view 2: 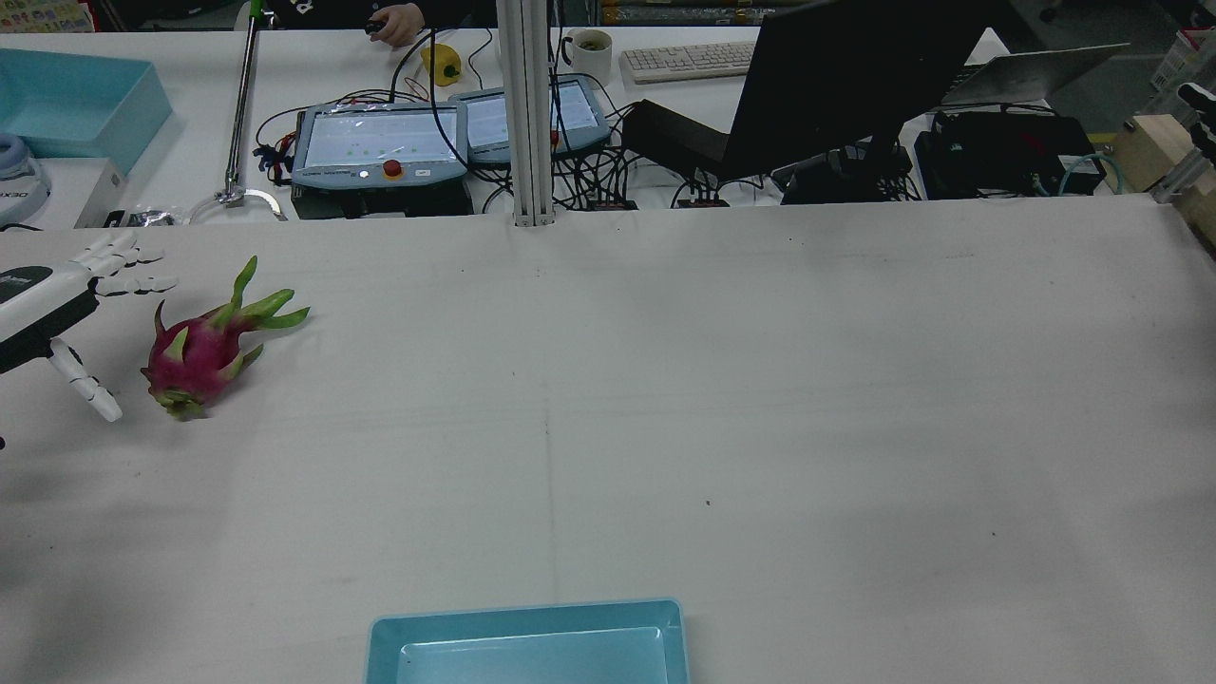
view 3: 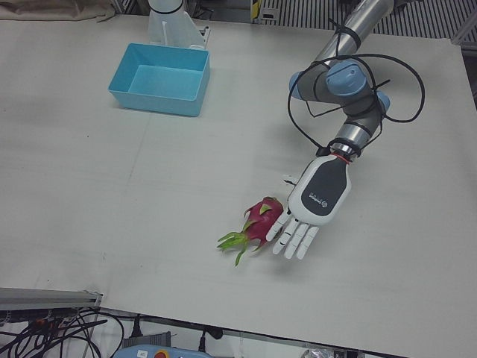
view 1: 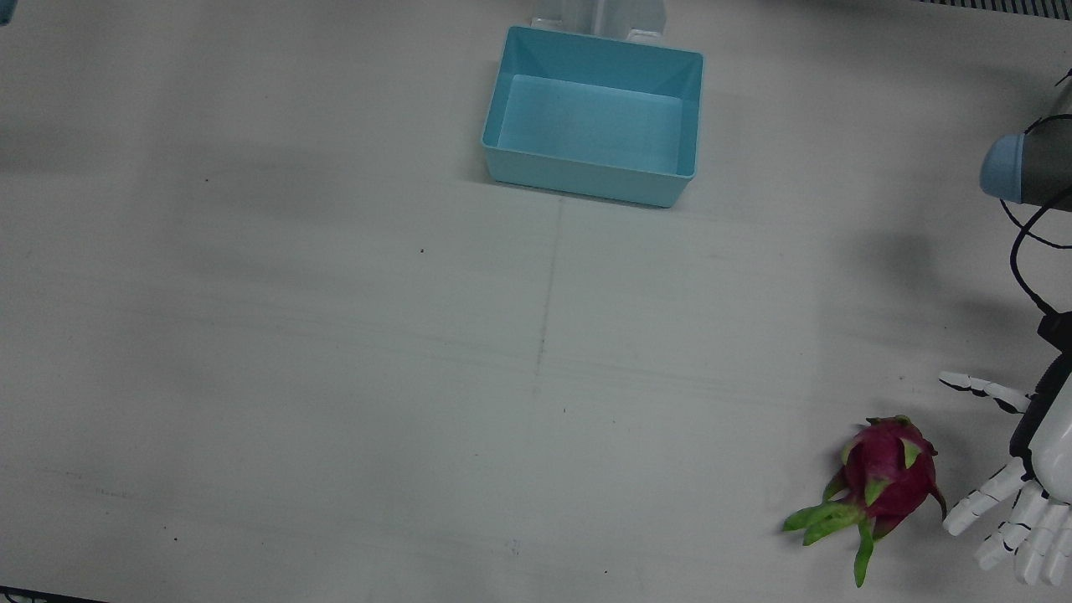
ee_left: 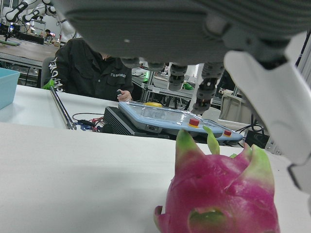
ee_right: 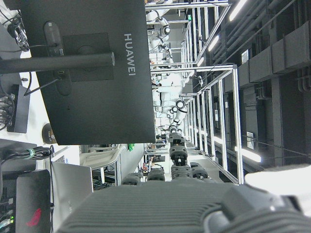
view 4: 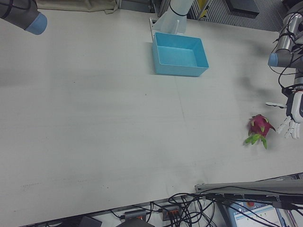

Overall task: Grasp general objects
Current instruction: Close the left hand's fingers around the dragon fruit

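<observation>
Lay on the white surface (view 1: 335, 335) near its operator-side edge, on the left arm's half: a dragon fruit (view 1: 886, 481), magenta skin, green scales pointing away from the hand. Hovered just beside it, the left hand (view 3: 307, 216), palm down, fingers (view 3: 297, 239) spread and straight, holding nothing; whether a fingertip touched the fruit could not be told. Seen from the left hand view, fruit (ee_left: 221, 194) close under the palm, thumb to one side, other fingers ahead. Stood empty at the robot's side of the surface, a light blue bin (view 1: 593, 113), well apart from the fruit. Showed only partly in its own camera, the right hand (ee_right: 160, 206): grey palm side, open fingers partly showing. Read "HUAWEI" in white on the back of a black monitor (ee_right: 92, 73) in that view. Bore small writing on the grey back of the left hand, too small to read.
</observation>
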Action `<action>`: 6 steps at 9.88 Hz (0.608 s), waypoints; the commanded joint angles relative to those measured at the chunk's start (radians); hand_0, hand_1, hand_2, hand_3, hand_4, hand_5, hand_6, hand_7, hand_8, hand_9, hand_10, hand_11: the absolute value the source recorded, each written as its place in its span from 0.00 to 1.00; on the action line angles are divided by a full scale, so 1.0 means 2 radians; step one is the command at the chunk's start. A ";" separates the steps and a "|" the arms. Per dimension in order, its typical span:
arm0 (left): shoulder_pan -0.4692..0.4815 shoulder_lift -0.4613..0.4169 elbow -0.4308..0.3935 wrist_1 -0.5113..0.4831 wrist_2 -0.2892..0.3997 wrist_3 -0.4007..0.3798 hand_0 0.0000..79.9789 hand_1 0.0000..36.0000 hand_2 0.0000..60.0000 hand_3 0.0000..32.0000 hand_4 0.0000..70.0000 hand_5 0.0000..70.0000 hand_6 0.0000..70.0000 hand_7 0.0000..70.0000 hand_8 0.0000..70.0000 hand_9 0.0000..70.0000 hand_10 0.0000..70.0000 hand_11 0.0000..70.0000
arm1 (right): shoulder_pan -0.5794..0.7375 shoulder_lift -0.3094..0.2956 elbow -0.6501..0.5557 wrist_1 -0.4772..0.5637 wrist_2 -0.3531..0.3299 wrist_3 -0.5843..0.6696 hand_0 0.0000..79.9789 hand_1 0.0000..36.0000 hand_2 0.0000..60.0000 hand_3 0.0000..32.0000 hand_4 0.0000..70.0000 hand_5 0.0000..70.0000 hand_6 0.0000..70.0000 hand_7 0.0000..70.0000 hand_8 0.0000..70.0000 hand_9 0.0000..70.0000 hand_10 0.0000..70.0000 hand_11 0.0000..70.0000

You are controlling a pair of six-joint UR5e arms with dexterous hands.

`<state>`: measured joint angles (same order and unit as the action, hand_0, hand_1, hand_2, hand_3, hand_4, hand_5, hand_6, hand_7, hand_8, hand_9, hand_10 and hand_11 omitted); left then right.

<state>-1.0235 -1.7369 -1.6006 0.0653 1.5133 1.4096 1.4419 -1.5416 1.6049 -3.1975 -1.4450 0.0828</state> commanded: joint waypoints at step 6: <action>0.057 -0.050 0.033 0.052 -0.029 0.002 0.60 0.40 0.10 0.00 0.24 0.17 0.00 0.19 0.00 0.02 0.00 0.00 | 0.000 0.000 0.000 0.000 0.000 0.000 0.00 0.00 0.00 0.00 0.00 0.00 0.00 0.00 0.00 0.00 0.00 0.00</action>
<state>-0.9112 -1.8389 -1.5345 0.1664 1.4607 1.4105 1.4419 -1.5417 1.6049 -3.1983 -1.4450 0.0828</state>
